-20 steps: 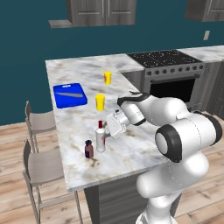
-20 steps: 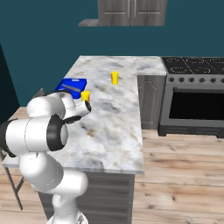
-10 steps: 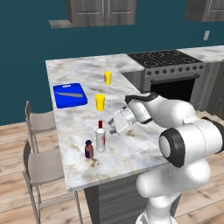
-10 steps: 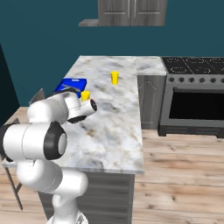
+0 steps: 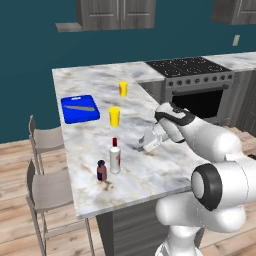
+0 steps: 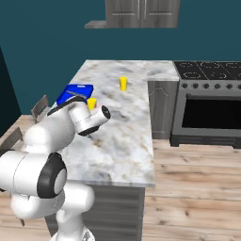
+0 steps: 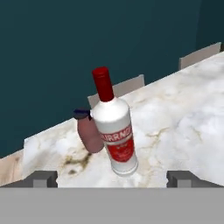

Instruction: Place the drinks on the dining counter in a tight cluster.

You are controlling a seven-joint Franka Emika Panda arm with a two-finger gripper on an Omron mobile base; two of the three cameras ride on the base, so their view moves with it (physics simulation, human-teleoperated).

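Two drinks stand close together near the front left of the dining counter [image 5: 150,175]: a tall white bottle with a red cap [image 5: 115,156] [image 7: 114,131] and a short maroon bottle [image 5: 102,170] [image 7: 89,133] just to its left. My gripper [image 5: 148,141] [image 7: 111,178] hovers low over the marble to the right of the white bottle, a short way off and pointing at it. Its jaws are open, and nothing is between the fingertips [image 7: 43,178].
Two yellow cups [image 5: 114,116] [image 5: 123,89] and a blue cutting board [image 5: 80,108] sit farther back on the counter. Chairs [image 5: 47,142] line its left side. A stove [image 5: 192,67] stands at the right. My arm [image 6: 75,124] covers the counter's left part in the right base view.
My gripper has drawn back to the right, away from the white bottle, with its jaws still open. Both bottles stay where they were.
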